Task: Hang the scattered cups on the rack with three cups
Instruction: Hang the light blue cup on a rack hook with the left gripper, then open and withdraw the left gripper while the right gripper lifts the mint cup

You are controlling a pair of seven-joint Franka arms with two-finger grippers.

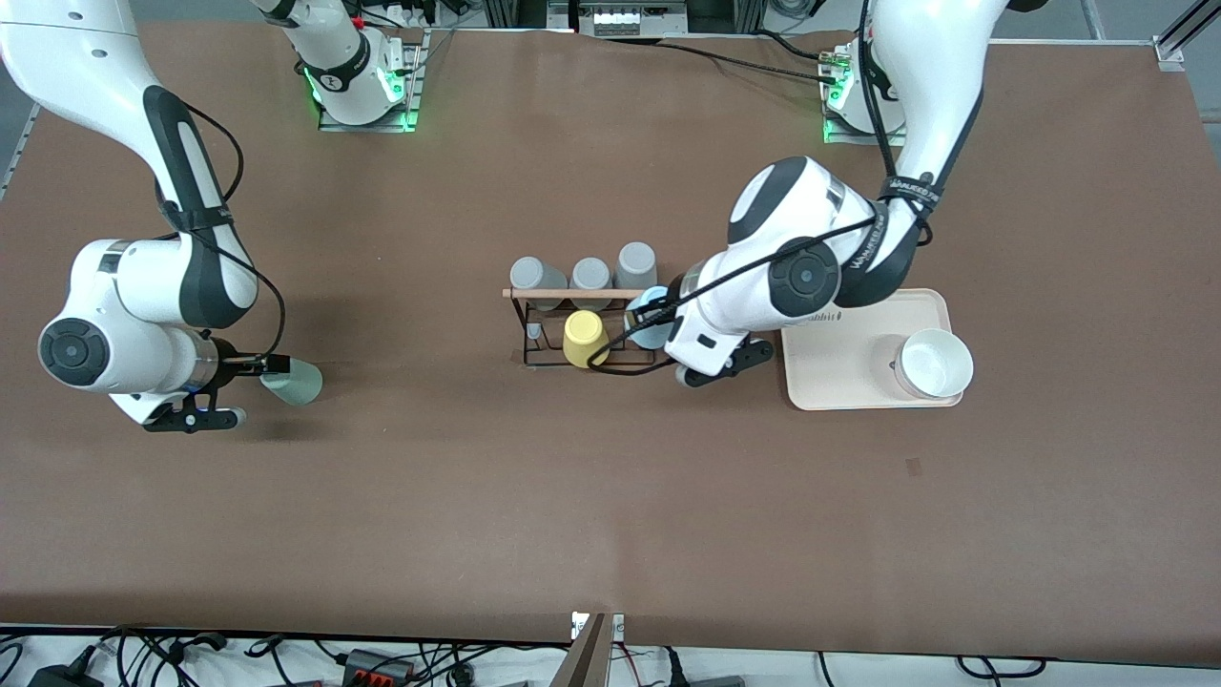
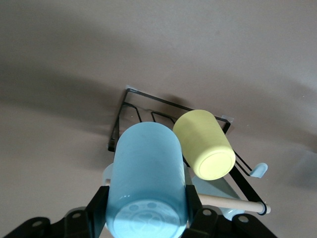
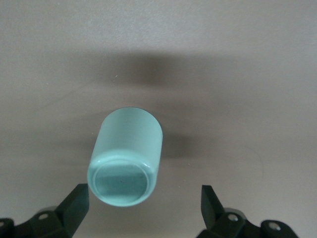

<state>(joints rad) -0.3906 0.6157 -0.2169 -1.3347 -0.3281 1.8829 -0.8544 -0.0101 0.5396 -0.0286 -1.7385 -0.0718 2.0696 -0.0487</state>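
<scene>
The mint cup [image 1: 293, 384] stands upside down on the bare table at the right arm's end, well apart from the rack; the right gripper [image 1: 270, 364] sits just beside it with its fingers [image 3: 74, 206] spread wide and nothing between them, the cup's base facing the wrist camera. It looks a light, stiff plastic tumbler with a smooth, likely slippery wall and no handle; I judge the sound hold is across the round wall near the base, firm enough to stop it rolling, gentle enough not to squeeze it out.

Farther off, the blue cup [image 1: 651, 320] is clamped across its wall by the left gripper [image 1: 658, 315], held over the rack [image 1: 534, 358] at the end toward the left arm; it is the same kind of light, slick tumbler, so it should be lowered squarely over a peg; whether a peg is inside it yet cannot be told.

The rack carries a yellow cup [image 1: 584, 338], tilted on a peg; three grey cups [image 1: 590, 275] sit upturned along its wooden rod [image 1: 572, 293], farther from the camera. The tray [image 1: 830, 367] beside the rack holds one white bowl [image 1: 933, 364], which appears empty.
</scene>
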